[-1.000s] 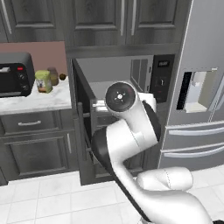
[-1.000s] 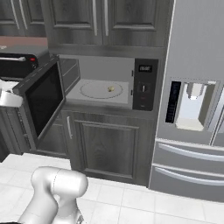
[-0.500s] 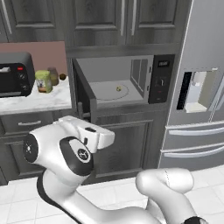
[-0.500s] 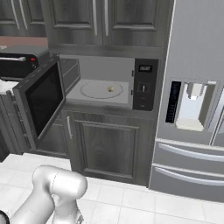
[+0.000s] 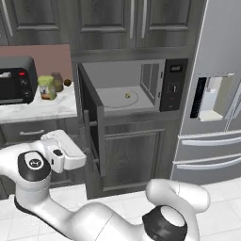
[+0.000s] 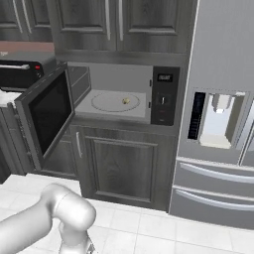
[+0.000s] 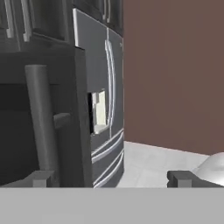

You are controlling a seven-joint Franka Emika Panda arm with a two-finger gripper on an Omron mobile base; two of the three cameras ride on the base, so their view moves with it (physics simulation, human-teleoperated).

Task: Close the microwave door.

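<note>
I have the microwave door [image 6: 45, 119] standing wide open, swung out to the left of the microwave [image 6: 121, 94], its dark glass face turned toward the right base camera and its free edge hanging out over the floor. The gripper [image 7: 111, 178] is low and off to the left, outboard of that door; in the hand view its two finger tips sit far apart, so the jaws are spread with nothing between them, and the door's vertical handle [image 7: 41, 120] stands close ahead on the left of that view. My worry from here is the approach: if I push near the handle at a bad angle, the left fingertip could hook behind the bar and drag the door instead of swinging it shut. The arm's elbow is folded low beside the lower cabinets [image 5: 132, 157], and a wide sweep might clip the door's edge or the cabinet front. Inside the cavity the round turntable [image 6: 115, 101] carries one small yellowish item [image 6: 126, 100], which I cannot identify; a hard slam could jolt it.
</note>
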